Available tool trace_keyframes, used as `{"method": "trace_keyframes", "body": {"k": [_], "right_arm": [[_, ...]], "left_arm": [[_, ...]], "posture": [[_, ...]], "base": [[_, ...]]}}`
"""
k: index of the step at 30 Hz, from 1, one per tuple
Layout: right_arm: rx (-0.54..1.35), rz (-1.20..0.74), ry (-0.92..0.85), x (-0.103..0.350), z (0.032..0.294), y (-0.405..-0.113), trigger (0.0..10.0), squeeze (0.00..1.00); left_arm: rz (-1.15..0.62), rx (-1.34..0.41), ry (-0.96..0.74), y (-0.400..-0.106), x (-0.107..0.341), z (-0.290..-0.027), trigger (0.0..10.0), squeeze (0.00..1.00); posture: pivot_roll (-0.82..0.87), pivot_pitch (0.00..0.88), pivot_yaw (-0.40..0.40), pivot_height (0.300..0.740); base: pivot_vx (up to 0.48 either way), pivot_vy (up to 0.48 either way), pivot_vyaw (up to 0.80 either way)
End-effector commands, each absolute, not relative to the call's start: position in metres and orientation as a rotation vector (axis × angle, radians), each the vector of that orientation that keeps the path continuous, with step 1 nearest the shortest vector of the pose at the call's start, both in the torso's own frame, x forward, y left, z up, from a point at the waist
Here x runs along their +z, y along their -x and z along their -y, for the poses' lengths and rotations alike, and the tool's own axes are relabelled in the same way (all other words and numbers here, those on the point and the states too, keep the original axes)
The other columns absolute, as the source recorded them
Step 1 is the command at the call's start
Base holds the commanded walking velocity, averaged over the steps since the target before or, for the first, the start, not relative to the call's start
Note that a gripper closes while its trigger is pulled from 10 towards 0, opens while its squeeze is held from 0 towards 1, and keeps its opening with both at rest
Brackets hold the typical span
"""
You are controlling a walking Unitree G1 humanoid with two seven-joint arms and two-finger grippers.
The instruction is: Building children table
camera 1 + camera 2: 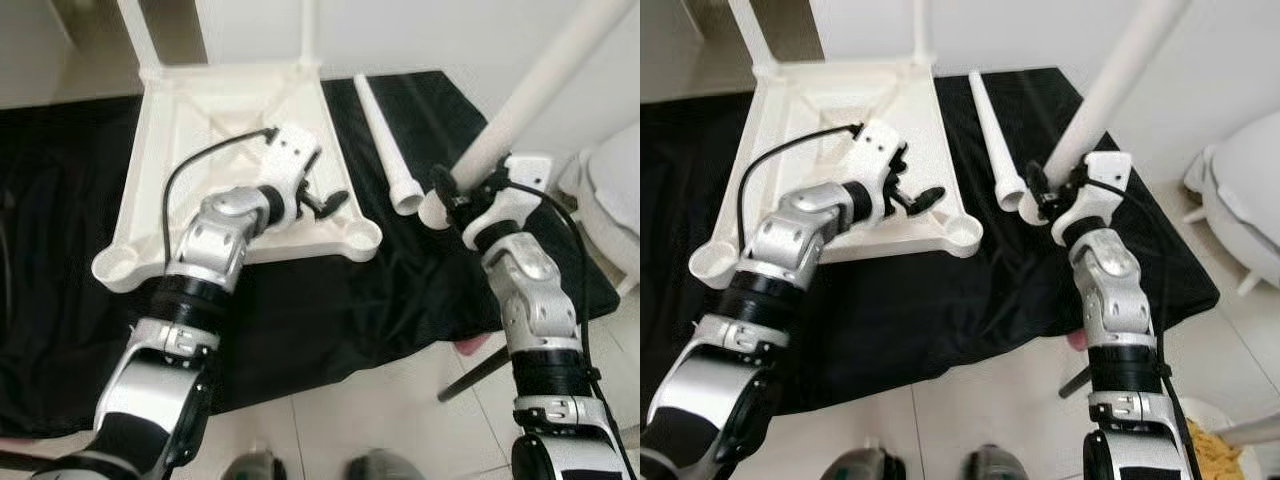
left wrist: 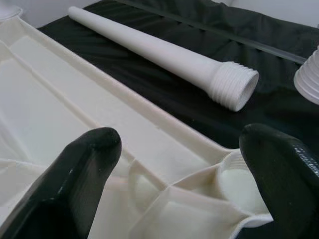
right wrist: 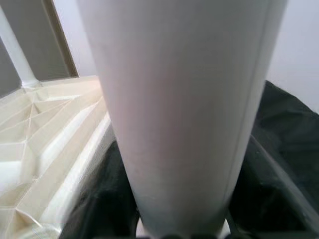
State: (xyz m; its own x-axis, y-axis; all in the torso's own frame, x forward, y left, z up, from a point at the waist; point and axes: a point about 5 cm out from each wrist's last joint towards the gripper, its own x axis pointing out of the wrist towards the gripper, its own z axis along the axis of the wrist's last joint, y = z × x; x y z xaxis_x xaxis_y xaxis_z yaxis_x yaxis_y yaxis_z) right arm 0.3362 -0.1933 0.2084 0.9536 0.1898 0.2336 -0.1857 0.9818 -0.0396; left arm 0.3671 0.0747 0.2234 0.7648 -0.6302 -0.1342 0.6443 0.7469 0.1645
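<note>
A black cloth (image 1: 350, 300) covers a table on the tiled floor. On it lies an upturned white tabletop (image 1: 200, 130), two legs already standing at its far corners. The left gripper (image 1: 325, 203) hovers, fingers (image 2: 75, 184) spread wide, over the tabletop's near right corner socket (image 2: 239, 181) — nothing between them. The right gripper (image 1: 450, 195) clamps a white table leg (image 1: 530, 90), tilted up to the right. Between the grippers, a loose leg (image 1: 385, 140) lies on the cloth.

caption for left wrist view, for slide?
Open left tool over upturned tabletop's corner socket, loose threaded leg on black cloth beyond.
</note>
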Motion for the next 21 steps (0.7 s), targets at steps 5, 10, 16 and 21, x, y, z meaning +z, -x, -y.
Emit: {"method": "trace_keyframes", "body": {"k": [5,10,16,21], "right_arm": [[0.191,0.253,0.022,0.2111,0.1943,-0.3355,10.0,0.0],[0.19,0.255,0.021,0.2117,0.1946,-0.3352,10.0,0.0],[0.188,0.254,0.021,0.2115,0.1952,-0.3353,10.0,0.0],[0.184,0.257,0.02,0.2118,0.1949,-0.3351,10.0,0.0]], "left_arm": [[-0.067,-0.668,-0.216,-0.3682,0.2226,-0.0742,10.0,0.0],[-0.062,-0.63,-0.204,-0.3708,0.2227,-0.0771,10.0,0.0],[-0.033,-0.613,-0.21,-0.372,0.2254,-0.0791,10.0,0.0],[0.029,-0.608,-0.23,-0.3711,0.2317,-0.0795,10.0,0.0]], "posture": [[0.04,0.069,0.013,0.74],[0.04,0.075,0.013,0.74],[0.04,0.077,0.013,0.74],[0.04,0.082,0.017,0.74]], "base": [[0.0,0.0,0.0],[0.0,0.0,0.0],[0.0,0.0,0.0],[0.0,0.0,0.0]]}}
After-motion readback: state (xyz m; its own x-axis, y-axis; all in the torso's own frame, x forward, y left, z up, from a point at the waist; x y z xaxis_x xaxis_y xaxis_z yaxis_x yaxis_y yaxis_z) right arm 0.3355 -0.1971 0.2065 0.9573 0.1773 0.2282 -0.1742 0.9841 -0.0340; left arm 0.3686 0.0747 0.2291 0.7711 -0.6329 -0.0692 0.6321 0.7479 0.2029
